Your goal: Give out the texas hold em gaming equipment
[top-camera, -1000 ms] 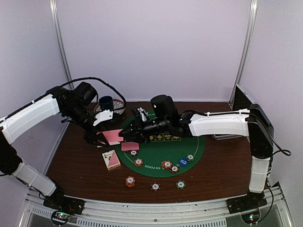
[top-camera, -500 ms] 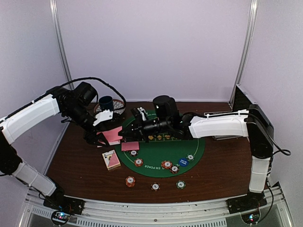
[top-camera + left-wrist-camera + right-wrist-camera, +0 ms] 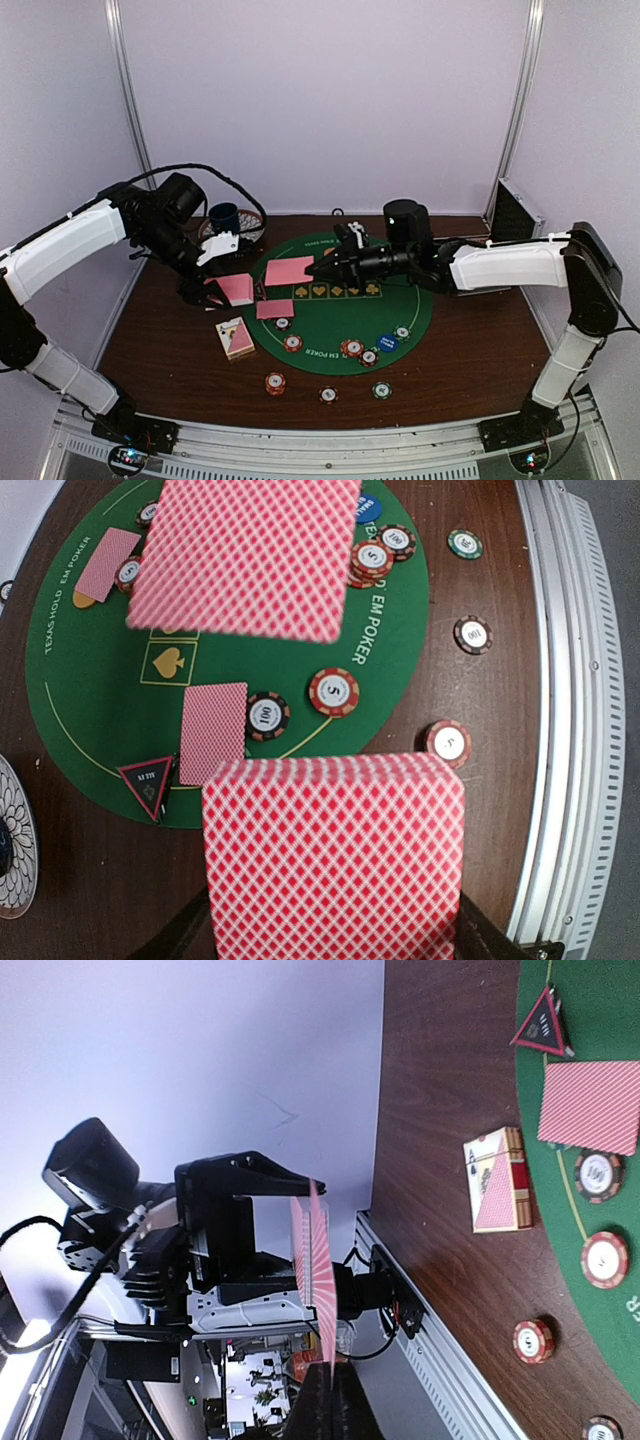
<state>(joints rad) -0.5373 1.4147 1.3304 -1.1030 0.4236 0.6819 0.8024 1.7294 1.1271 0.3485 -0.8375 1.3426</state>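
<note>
Nearest the near edge, three loose chips (image 3: 328, 395) are lying off the green mat (image 3: 415, 310). They are sitting as they did a second ago, as are the card box (image 3: 235, 337) and the dealt card (image 3: 274, 309), which is resting face down at the mat's left side, just beside the triangular marker (image 3: 147, 783).

Behind these, toward the left edge, the left gripper (image 3: 212, 292) is staying put, clamped on the deck (image 3: 238, 289) of pink-backed cards and holding it clear of the table.

The change lies with the right gripper (image 3: 322, 268). A second ago it was reaching in against the deck. Now it is drawing back toward the right edge, pinched shut on a single card (image 3: 290, 270) that has come free and is hanging above the mat's far left part. By judgement another card is being dealt and is not yet laid down.

Hard to make out:
- The deck is filling the lower middle of the left wrist view and hiding most of that gripper's fingers.
- The right wrist view is showing the single card edge-on only, so its face is unreadable.
- Toward the far edge, the cup (image 3: 224, 217) is partly hidden by the left arm.
- The metal case (image 3: 510, 215) is showing only in part near the far right corner.
</note>
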